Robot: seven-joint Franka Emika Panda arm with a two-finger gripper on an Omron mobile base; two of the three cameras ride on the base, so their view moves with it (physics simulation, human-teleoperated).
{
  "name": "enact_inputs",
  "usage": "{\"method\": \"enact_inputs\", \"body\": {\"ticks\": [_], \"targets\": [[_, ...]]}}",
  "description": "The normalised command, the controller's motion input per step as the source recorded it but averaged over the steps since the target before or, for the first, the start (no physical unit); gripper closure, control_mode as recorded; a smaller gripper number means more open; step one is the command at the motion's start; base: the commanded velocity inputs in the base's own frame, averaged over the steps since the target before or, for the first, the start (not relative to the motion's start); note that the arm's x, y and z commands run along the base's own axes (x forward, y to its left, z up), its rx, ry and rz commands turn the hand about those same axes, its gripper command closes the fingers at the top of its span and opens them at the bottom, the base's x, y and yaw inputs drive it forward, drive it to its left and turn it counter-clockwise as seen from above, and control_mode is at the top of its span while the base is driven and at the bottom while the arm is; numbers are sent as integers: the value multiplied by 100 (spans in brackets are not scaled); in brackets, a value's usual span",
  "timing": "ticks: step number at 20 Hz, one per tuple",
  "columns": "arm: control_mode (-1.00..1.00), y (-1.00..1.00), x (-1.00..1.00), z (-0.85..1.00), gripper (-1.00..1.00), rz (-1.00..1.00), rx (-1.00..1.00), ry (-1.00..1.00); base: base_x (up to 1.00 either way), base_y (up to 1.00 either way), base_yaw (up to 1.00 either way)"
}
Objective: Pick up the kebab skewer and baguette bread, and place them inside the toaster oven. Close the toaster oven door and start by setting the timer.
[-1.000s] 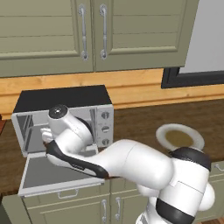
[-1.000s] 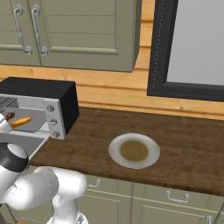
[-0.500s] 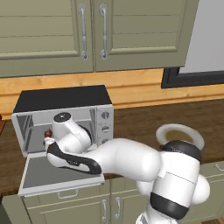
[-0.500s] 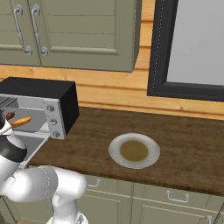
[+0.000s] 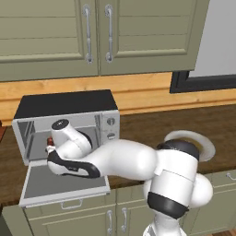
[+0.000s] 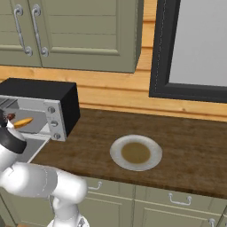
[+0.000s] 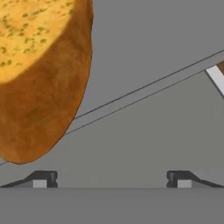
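Toaster oven (image 5: 64, 103), landmark item: boxy, matte black top, silver front, standing at the left end of the dark wood-grain bench (image 6: 133, 126); cavity grey with a wire rack visible. Toaster oven door (image 5: 64, 184): silver-framed panel, hinged at the bottom, folded down flat in front of the oven mouth, not yet shut. Kebab skewer (image 5: 49, 140): dark red-brown chunks, seen just inside the oven mouth at its left, partly hidden behind the white wrist; its axis cannot be told. Baguette bread (image 6: 23, 122): oblong golden-orange loaf with a speckled paler face and smooth darker brown crust, lying on the rack mostly inside the oven, right of the skewer; in the hand view it lies up and to the left of the fingers, clear of them, long axis running away from the camera and tilted slightly. Fingers (image 7: 112, 178): two small dark tips spread wide apart with nothing between them, only grey oven surface beyond; the gripper holds nothing. Judgement: the bread's near end still sticks out over the oven's front edge, so the coming move is further into the cavity to push the food deeper. Knobs (image 5: 110, 128): round, silver, in a column at the oven's right side. Plate (image 6: 135, 152): round, pale rim, brown centre, on the bench well right of the oven.
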Motion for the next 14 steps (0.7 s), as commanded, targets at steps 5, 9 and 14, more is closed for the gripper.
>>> {"method": "enact_inputs", "body": {"ticks": [5,9,14], "targets": [[-100,13,6,-30,-100,-1,-1,4,0,0,0],[-100,3,2,-16,-100,-1,0,0,0,0,0],[-100,0,0,-13,-100,-4,0,0,0,0,0]]}}
